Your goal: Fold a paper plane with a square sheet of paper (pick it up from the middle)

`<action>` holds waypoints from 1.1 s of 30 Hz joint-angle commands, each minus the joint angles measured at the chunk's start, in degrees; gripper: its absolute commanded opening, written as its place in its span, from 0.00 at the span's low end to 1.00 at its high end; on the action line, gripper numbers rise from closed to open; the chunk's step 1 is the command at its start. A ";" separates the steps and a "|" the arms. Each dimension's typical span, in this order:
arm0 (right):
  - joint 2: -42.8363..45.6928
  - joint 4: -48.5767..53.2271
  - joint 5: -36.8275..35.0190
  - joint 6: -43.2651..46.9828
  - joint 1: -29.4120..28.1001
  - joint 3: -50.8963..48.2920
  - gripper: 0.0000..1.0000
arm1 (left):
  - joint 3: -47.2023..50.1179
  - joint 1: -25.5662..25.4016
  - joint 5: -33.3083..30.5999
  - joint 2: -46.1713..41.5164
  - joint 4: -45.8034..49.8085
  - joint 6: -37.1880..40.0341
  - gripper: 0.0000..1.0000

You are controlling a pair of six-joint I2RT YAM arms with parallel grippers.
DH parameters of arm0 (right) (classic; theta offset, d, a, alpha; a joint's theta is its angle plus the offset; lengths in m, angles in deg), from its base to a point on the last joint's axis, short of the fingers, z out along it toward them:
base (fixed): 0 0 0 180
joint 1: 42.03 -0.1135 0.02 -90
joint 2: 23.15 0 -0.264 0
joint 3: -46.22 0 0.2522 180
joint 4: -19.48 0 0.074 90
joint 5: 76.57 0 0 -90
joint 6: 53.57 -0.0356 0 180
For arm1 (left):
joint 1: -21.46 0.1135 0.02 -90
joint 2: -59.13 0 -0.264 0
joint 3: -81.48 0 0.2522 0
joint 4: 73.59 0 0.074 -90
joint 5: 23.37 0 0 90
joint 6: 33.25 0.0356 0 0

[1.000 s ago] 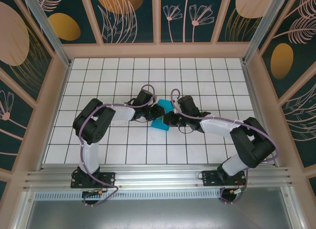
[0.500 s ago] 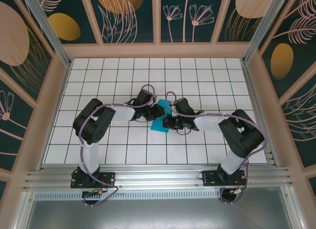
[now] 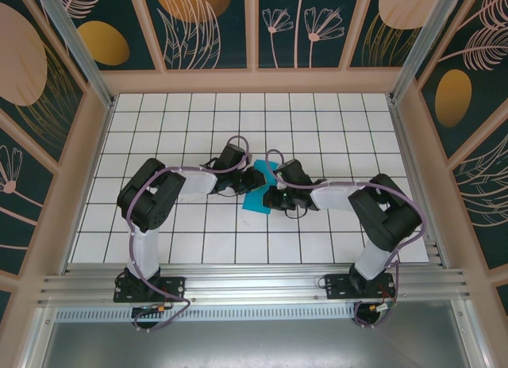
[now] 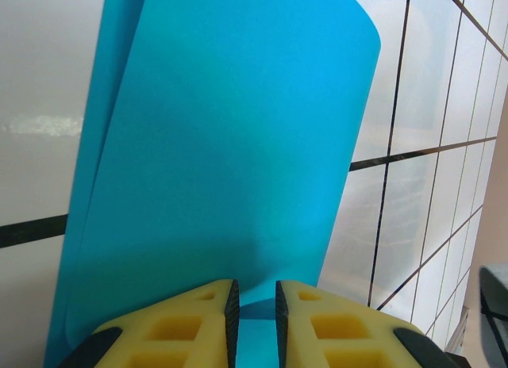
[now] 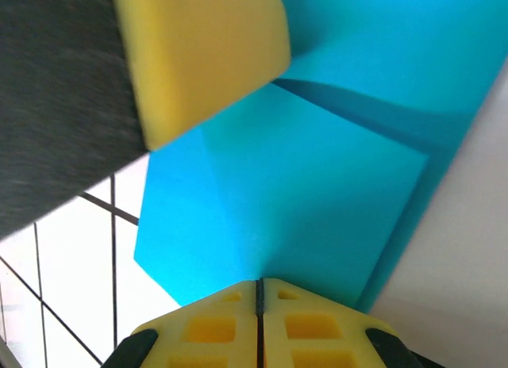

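Pinching the paper (image 4: 230,146) mid-table, right gripper shut at the paper, left gripper (image 4: 254,304) part open over it; early folds only, no plane yet.

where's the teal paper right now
In the top view the square sheet of paper is mid-table, partly folded, between the left hand on its left and the right hand on its right.
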 commanded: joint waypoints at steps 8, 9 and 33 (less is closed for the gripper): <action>-0.23 6.27 -3.40 0.47 -0.18 0.06 0.10 | 0.93 0.11 -1.15 2.28 2.05 1.49 0.24; 0.10 6.72 -3.29 0.32 -0.27 0.38 0.10 | 0.94 0.12 -1.23 2.20 2.10 1.48 0.24; -2.13 4.37 -3.32 -12.91 -2.04 2.24 0.12 | 0.42 0.13 -0.97 2.15 2.37 1.72 0.24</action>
